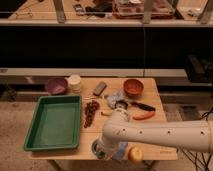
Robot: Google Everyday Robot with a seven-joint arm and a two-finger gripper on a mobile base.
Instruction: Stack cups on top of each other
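Note:
A cream-white squat cup (74, 82) stands at the table's back left, beside the purple bowl (56, 85). A dark silvery cup (121, 104) with a pale inside sits mid-table, just behind my white arm (160, 135). A light blue cup (98, 148) shows at the table's front edge, partly hidden by my wrist. My gripper (104, 149) is down at that blue cup, under the end of the arm. Whether it holds the cup is hidden.
A green tray (31, 140) fills the table's left side. An orange bowl (133, 87), a grey block (100, 88), a light blue crumpled item (113, 97), a dark bunch (91, 112), a black-handled knife (142, 106), an orange vegetable (144, 116) and a yellow fruit (134, 154) lie around.

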